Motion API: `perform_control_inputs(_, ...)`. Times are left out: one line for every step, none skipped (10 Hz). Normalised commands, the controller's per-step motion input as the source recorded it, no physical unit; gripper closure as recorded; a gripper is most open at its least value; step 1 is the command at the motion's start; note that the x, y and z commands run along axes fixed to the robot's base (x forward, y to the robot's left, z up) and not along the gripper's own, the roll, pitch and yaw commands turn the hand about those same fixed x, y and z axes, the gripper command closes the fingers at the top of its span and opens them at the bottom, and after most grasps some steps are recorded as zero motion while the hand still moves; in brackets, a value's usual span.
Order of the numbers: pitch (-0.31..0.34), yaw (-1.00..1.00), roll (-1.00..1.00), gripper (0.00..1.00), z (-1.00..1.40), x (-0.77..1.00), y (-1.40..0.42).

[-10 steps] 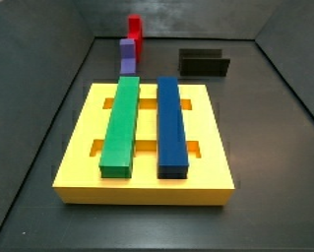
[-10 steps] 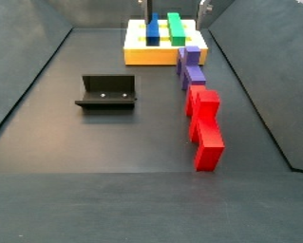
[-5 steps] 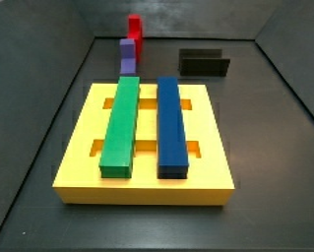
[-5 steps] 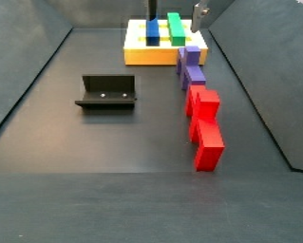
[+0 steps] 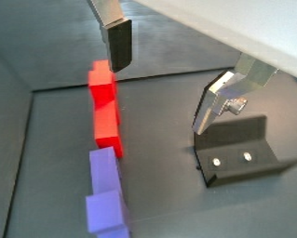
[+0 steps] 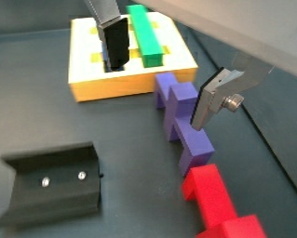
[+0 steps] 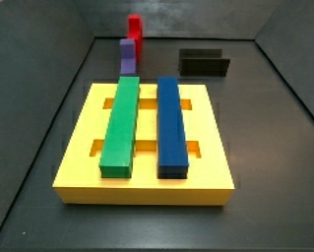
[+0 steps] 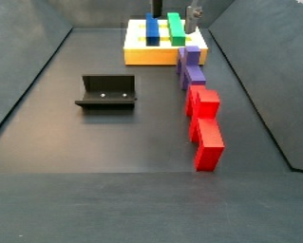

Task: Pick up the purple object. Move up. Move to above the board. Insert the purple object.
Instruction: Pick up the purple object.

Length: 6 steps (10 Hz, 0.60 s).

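Open hand [image 6: 166, 67] above floor beside purple object [image 6: 182, 121], nothing between; red block [image 6: 222, 198] and board [image 6: 101, 86] abutting its ends.

We can read no text, label, brand, number or sign in any view: the purple object [image 6: 182, 121], the board [image 7: 146, 177], the red block [image 8: 206, 128] and the fixture [image 5: 244, 160] are all blank, and the pincer [image 6: 163, 76], open above the floor, bears no marking either.

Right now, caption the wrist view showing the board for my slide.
Open gripper hovers above floor beside purple object lying between yellow board and red block.
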Motion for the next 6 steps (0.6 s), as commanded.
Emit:
perform_control_inputs(-0.087,-0.95,-0.17,0.00,0.00,0.00,-0.06)
perform_control_inputs(-0.161,-0.88,-0.22,0.00,-0.02,0.00,-0.10)
perform_control_inputs(-0.157,-0.82,-0.21,0.00,0.00,0.00,-0.16)
perform_control_inputs(-0.190,-0.71,-0.22,0.00,0.00,-0.07,-0.26)
perform_control_inputs(-0.187,-0.67,-0.21,0.00,-0.04,-0.03,-0.33)
perform_control_inputs(-0.187,-0.67,-0.16,0.00,-0.17,-0.07,-0.39)
